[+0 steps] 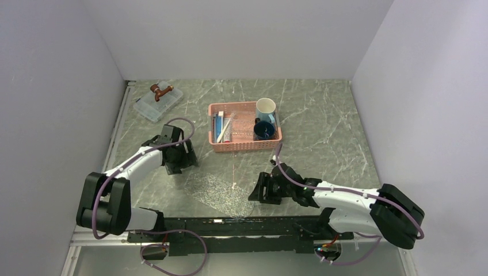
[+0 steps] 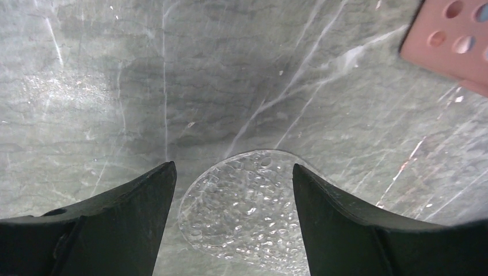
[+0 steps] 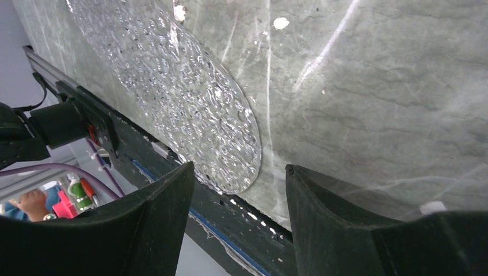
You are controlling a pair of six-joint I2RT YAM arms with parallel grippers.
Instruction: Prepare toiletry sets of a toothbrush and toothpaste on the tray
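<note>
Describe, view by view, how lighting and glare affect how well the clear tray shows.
Top external view: soft, even light; the tray nearly vanishes against the veined table, only faint sparkle marking it. Left wrist view: its bumps catch bright glints, and the dark jaws lose detail in shadow. Right wrist view: crisp speckled highlights outline the tray's rim clearly.
</note>
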